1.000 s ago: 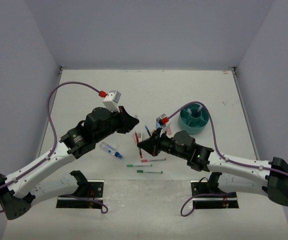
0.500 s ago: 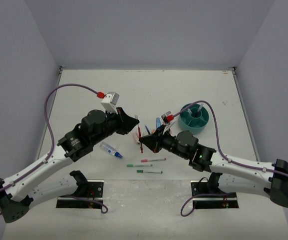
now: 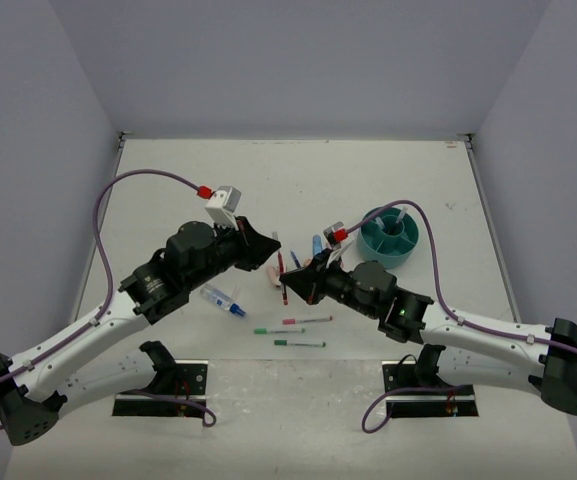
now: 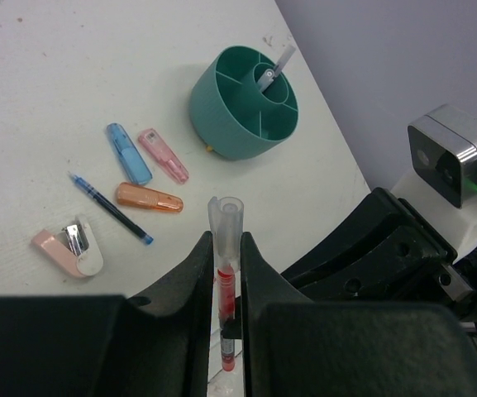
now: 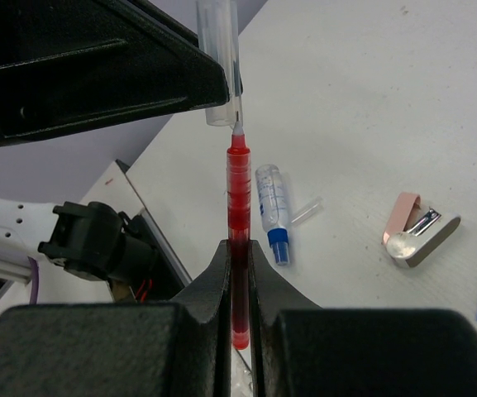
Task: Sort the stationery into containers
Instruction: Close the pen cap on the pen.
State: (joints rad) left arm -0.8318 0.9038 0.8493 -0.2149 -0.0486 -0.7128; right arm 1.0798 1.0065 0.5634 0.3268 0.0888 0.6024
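Plastic looks light, stiff, kinda slick imo: right gripper (image 5: 238, 246) pinches the red pen (image 5: 237, 182) mid-barrel, left gripper (image 4: 225, 240) clamps its clear cap (image 4: 226, 213).

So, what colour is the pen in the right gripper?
The pen is red; right wrist view.

A white table (image 3: 188, 160) bears a teal divided cup (image 3: 389, 238) on the right. Left of it lie a blue highlighter (image 4: 128, 153), pink highlighter (image 4: 163, 155), orange highlighter (image 4: 148, 198), blue pen (image 4: 110, 209) and pink stapler (image 4: 69, 247). Nearer lie a blue-capped tube (image 3: 223, 300), a pink pen (image 3: 307, 321) and two green pens (image 3: 279, 330).
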